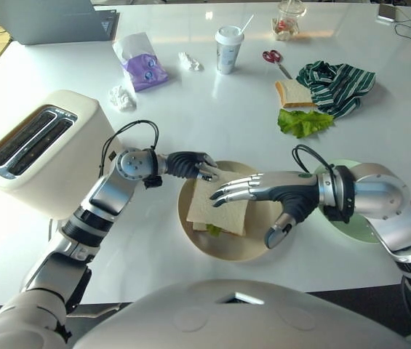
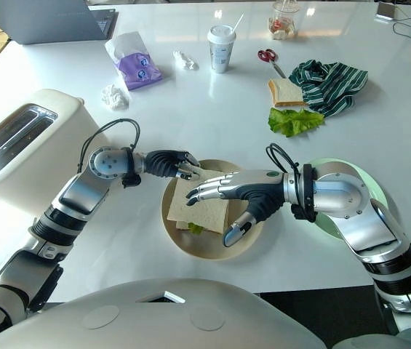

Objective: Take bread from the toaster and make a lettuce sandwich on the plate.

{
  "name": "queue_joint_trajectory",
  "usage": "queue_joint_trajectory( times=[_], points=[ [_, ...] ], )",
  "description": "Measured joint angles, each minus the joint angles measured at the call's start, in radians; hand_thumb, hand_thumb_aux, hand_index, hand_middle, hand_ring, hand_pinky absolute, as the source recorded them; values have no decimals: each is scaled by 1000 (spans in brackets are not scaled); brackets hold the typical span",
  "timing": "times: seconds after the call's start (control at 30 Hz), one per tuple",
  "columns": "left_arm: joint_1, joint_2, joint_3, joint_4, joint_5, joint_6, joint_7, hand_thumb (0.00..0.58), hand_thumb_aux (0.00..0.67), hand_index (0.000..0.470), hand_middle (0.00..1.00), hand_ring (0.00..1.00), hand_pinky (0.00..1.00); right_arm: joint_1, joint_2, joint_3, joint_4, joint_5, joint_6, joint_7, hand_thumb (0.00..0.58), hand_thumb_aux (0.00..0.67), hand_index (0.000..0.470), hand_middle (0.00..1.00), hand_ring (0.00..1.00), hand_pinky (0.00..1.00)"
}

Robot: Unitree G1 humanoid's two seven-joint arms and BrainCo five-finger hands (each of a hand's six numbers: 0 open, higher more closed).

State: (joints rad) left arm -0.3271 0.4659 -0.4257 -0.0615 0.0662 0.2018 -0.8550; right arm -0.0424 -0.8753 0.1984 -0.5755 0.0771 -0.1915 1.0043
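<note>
Sandwich looks assembled — top bread slice (image 1: pixel 220 207) over lettuce (image 1: pixel 212 230) on plate (image 1: pixel 245 249). Right hand (image 1: pixel 263 190) splayed above it, holding nothing; left hand (image 1: pixel 189 165) at corner — grip unclear.

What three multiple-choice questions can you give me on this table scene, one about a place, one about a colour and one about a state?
1. Where is the loose lettuce?
A. In a bowl
B. On the table, beside the loose bread slice and the striped cloth
C. On a chair

2. What colour are the handles of the scissors?
A. Blue
B. Yellow
C. Red

3. What state is the sandwich on the plate in?
A. The top slice is on, with green peeking out at its near edge
B. Bare lettuce with no slice above it
C. Cut into quarters

Answers:
1. B, the leaf lies on the white tabletop just in front of the slice.
2. C, both handle loops are red.
3. A, white bread covers the filling.
</note>
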Motion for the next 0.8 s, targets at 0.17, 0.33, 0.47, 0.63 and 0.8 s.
queue_joint_trajectory(
  times=[0.17, 0.33, 0.47, 0.63, 0.8],
  points=[
    [0, -14, -9, 18, 25, -7, 20, 580, 670, 470, 1000, 1000, 1000, 1, 0, 35, 2, -23, 6, 8, 0, 0, 0, 0, 0, 0],
    [31, -16, -39, 23, 60, -18, 37, 580, 670, 470, 1000, 1000, 1000, -15, 36, 163, 96, -201, -7, -4, 0, 0, 0, 0, 0, 0],
    [39, -14, -41, 24, 73, -17, 40, 580, 670, 470, 1000, 1000, 1000, -76, 96, 227, 174, -285, -57, -53, 0, 0, 0, 0, 0, 0],
    [44, -16, -46, 29, 90, -27, 49, 485, 399, 280, 0, 0, 0, -88, 104, 245, 200, -294, -76, -61, 0, 0, 0, 0, 0, 0],
    [40, -31, -49, 52, 135, -50, 104, 0, 0, 0, 0, 0, 0, -79, 76, 246, 200, -291, -75, -45, 0, 0, 0, 0, 0, 0]
  ],
)
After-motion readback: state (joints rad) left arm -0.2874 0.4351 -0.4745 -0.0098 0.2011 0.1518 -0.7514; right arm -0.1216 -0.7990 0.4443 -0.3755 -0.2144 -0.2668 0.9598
